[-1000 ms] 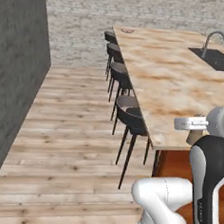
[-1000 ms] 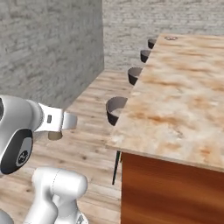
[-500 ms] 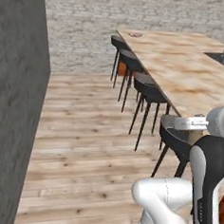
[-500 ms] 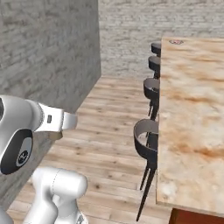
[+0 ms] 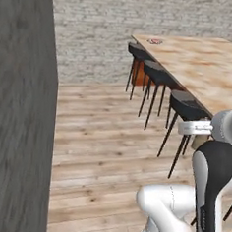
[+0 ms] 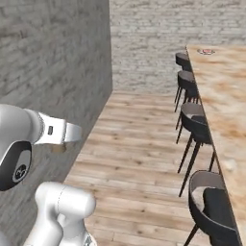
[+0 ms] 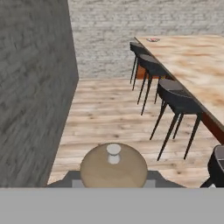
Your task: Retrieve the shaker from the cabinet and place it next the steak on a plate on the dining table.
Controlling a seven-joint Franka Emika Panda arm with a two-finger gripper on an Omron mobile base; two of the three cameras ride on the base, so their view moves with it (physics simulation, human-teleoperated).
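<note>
In the hand view the brown shaker (image 7: 113, 168) is seen from above, knob at its centre, with my gripper (image 7: 113, 178) shut on it. From the right base view a bit of the shaker (image 6: 58, 149) shows under the hand. The beige marble dining table (image 5: 205, 66) runs along the right. At its far end lies the small plate (image 5: 154, 41) with the reddish steak (image 7: 153, 40) on it, also seen as the plate (image 6: 207, 51). The cabinet is out of view.
A row of black stools (image 5: 187, 106) stands along the table's near side, also seen as stools (image 6: 194, 117). A tall grey wall (image 5: 20, 105) is close on the left. Wooden floor (image 7: 113, 113) lies open between wall and stools. A brick wall closes the far end.
The whole picture has shifted: the base has moved, so the table now sits further right and more stools have come into view. The gripper's hold on the shaker is unchanged.
</note>
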